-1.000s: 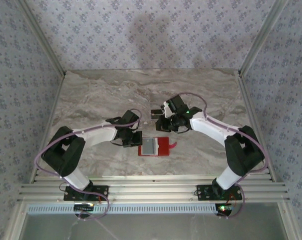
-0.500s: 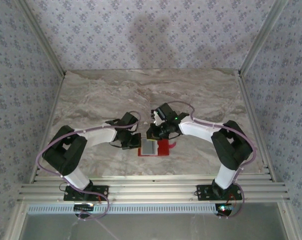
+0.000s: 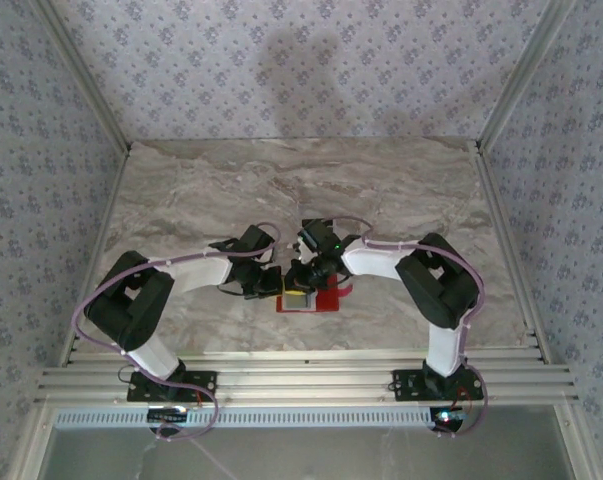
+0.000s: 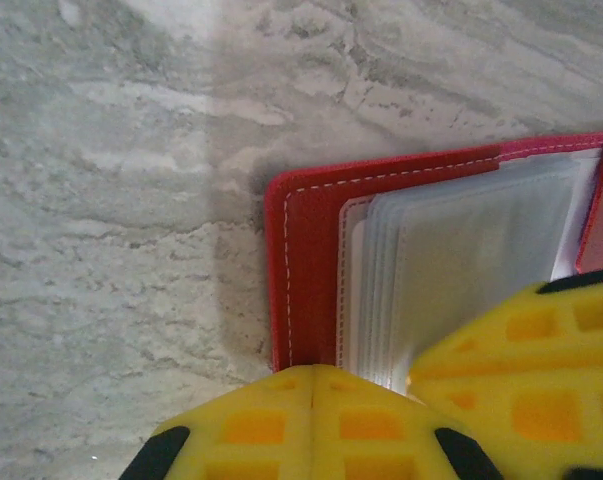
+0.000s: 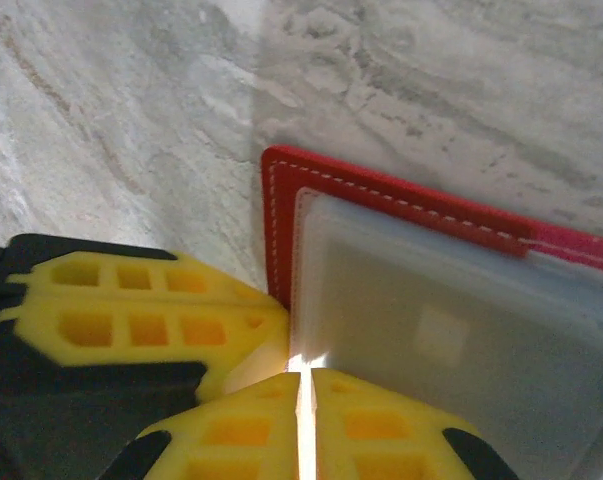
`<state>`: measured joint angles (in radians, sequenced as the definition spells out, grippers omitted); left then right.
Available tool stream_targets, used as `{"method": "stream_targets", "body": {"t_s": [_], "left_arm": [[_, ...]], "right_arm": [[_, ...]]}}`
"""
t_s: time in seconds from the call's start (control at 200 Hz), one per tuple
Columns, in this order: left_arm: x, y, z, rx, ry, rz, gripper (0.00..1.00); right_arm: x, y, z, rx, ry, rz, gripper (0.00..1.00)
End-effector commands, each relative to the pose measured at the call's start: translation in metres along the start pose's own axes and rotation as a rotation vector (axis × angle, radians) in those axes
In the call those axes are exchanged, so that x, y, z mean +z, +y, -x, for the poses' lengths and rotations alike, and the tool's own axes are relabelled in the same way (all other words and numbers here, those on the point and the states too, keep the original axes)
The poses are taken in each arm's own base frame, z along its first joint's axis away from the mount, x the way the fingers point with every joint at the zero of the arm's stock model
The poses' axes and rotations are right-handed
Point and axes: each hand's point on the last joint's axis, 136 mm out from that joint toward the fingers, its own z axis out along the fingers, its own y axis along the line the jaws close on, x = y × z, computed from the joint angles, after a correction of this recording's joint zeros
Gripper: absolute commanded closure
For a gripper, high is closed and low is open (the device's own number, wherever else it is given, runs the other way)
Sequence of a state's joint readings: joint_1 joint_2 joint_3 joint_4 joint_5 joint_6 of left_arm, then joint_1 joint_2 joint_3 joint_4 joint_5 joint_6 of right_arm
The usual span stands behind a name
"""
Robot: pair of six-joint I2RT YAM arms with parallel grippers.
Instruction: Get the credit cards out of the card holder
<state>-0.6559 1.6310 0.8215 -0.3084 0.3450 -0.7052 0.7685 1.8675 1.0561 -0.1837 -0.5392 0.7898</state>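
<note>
The left gripper (image 4: 311, 388), fingers pressed together, sits at the left edge of the card holder (image 4: 303, 250), which lies open midway along the marble table's (image 4: 111, 200) near edge. The right gripper (image 5: 303, 388) — open just a crack — noses the clear sleeves (image 5: 451, 300); whether either pinches anything I cannot tell. One dark card seems out already — the rest of the pulling is left.

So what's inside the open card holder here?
The card holder holds a stack of cloudy clear sleeves. Their contents cannot be made out, and the left tool and right tool cover part of them.
</note>
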Motion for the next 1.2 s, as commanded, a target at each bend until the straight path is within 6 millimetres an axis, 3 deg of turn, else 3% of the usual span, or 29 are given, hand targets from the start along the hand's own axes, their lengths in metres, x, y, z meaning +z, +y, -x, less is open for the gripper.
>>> {"method": "stream_targets", "body": {"t_s": [0.0,0.335,1.194], "left_arm": [[0.004,0.006,-0.006,-0.011,0.026,0.008,1.0],[0.002,0.008,-0.007,-0.012,0.026,0.02,1.0],[0.001,0.006,-0.005,-0.005,0.026,0.021,1.0]], "right_arm": [[0.007,-0.006,-0.007,0.024,0.027,-0.016,0.87],[-0.003,-0.034,-0.014,0.016,0.019,-0.177,0.75],[-0.064,-0.057,-0.015,-0.048,-0.074,-0.483,0.59]]}}
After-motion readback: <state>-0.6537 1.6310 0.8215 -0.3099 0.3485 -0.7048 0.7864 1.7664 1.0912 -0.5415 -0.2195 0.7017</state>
